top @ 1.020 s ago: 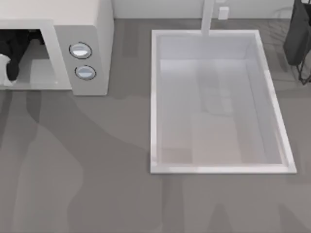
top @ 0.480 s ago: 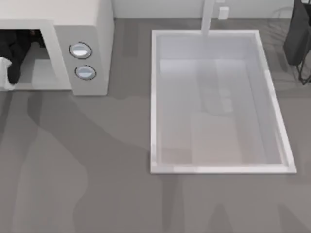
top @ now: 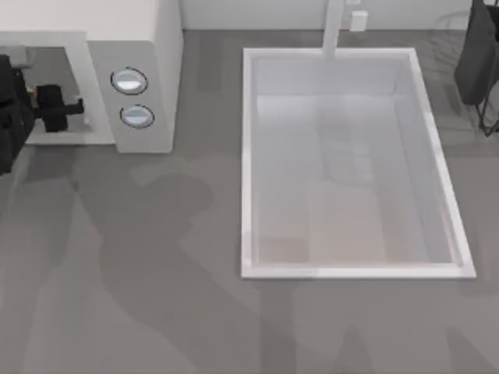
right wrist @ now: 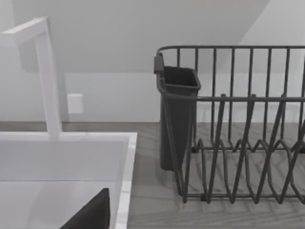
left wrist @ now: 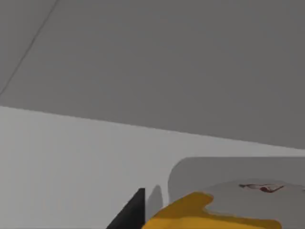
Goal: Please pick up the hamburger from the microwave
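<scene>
The white microwave point(top: 148, 47) stands at the back left, its cavity open toward the front. My left gripper point(top: 72, 107) hangs in front of the cavity mouth and points toward the knob panel. In the left wrist view the hamburger point(left wrist: 205, 214), yellow-orange with a white top bearing a red mark, sits right against a black finger point(left wrist: 132, 213). The gripper looks shut on it. A dark part of my right gripper point(right wrist: 90, 215) shows over the near corner of the sink.
Two round knobs point(top: 129, 80) sit on the microwave panel. A large white sink point(top: 248, 156) with a faucet point(top: 334, 27) takes up the middle and right. A dark wire dish rack point(right wrist: 238, 119) with a cup holder point(top: 475, 62) stands right of it.
My left arm has pulled back out of the microwave cavity and turned, so the gripper now points right across the opening. The white item at the cavity's left edge has gone from there.
</scene>
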Robot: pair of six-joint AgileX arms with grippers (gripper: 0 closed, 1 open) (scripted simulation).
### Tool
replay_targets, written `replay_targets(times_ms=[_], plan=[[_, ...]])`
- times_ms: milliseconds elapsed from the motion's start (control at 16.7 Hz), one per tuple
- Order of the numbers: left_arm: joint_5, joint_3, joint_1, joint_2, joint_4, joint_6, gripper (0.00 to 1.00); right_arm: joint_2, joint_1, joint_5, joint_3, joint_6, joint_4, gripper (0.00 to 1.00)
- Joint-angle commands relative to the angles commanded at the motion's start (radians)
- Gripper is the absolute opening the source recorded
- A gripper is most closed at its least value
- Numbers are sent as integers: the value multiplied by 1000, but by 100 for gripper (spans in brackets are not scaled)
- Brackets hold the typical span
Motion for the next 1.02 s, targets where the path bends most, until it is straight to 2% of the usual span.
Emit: replay_targets(times_ms=[240, 480, 780, 1020], plan=[[-85, -299, -87, -354, -76, -28, 0, 0, 0, 0, 0, 0, 0, 100], [-143, -491, -147, -552, -130, -48, 0, 0, 0, 0, 0, 0, 0, 100], [-156, -528, -160, -590, -141, -52, 0, 0, 0, 0, 0, 0, 0, 100], [-156, -534, -153, -540, -101, -50, 0, 0, 0, 0, 0, 0, 0, 100]])
